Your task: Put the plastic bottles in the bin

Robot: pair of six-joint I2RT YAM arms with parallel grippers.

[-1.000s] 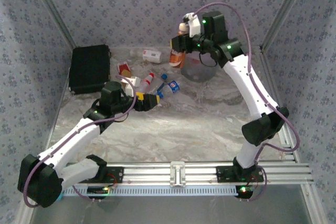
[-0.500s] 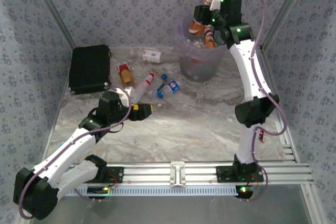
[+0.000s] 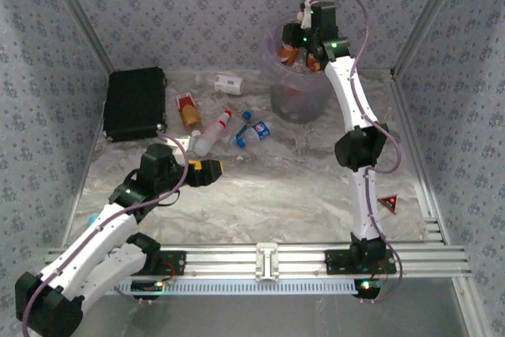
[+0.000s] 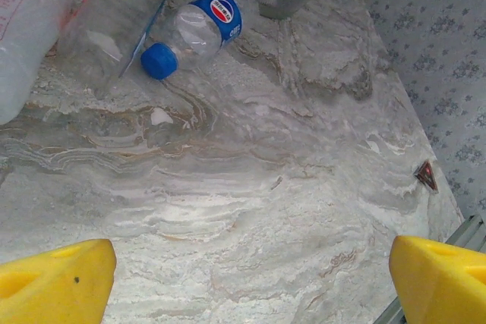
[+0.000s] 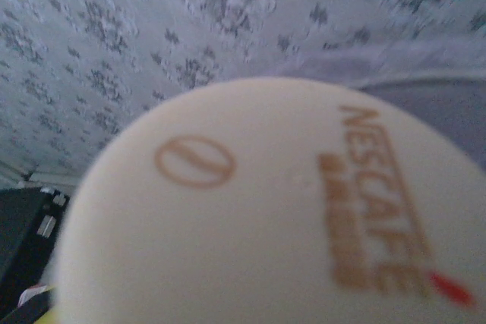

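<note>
Over the bin (image 3: 300, 102), a blurred Nescafe bottle (image 5: 258, 210) is in the right pincer's grip; left pincer (image 4: 247, 278) gapes wide, empty.

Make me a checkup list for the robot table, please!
Surface: marbled grey table, with a small red triangle by the right arm.
Job's things: several bottles lie loose at the back left of centre; bin stands at the back right.
Clutter: black case, back left.
Claws: left claw open, empty, above bare table; right claw holds a Nescafe bottle over the bin.
Cables: purple cables loop along both arms.
Surroundings: patterned walls; metal rail in front.
</note>
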